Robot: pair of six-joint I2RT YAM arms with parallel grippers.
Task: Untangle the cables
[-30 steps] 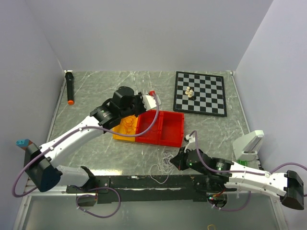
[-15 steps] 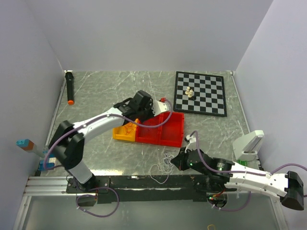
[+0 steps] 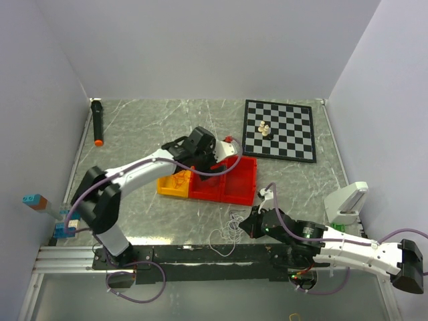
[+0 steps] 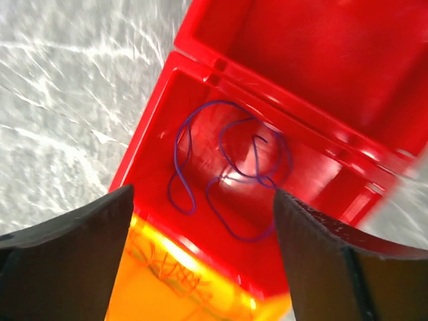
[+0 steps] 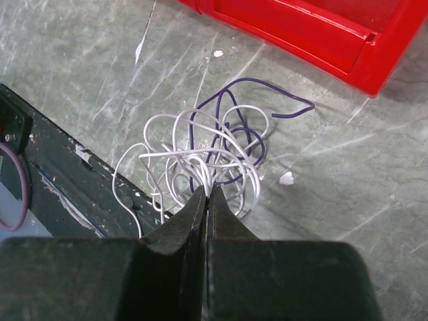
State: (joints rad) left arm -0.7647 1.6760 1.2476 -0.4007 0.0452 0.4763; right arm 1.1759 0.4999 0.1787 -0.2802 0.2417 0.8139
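Note:
My left gripper [image 4: 202,200] hangs open over the red bin [image 4: 314,60], nothing between its jaws. A thin purple cable [image 4: 257,177] lies loose in curls on the floor of that bin's near compartment. An orange cable [image 4: 160,274] lies in the yellow bin [image 3: 172,186] beside it. Near the table's front edge a clump of cables [image 5: 214,147] rests on the table, white loops tangled with a purple one [image 5: 267,83]. My right gripper [image 5: 205,190] is shut on a white strand at the clump's near side. From above, the left gripper [image 3: 217,157] and the right gripper [image 3: 249,224] are well apart.
A chessboard [image 3: 279,129] with a few pieces [image 3: 265,130] lies at the back right. A black marker with an orange tip [image 3: 97,122] lies at the back left. A white object [image 3: 346,202] stands at the right edge. The black rail [image 3: 200,255] runs just in front of the clump.
My left arm has come down over the red bin, and its jaws have opened. My right gripper has stayed shut at the clump.

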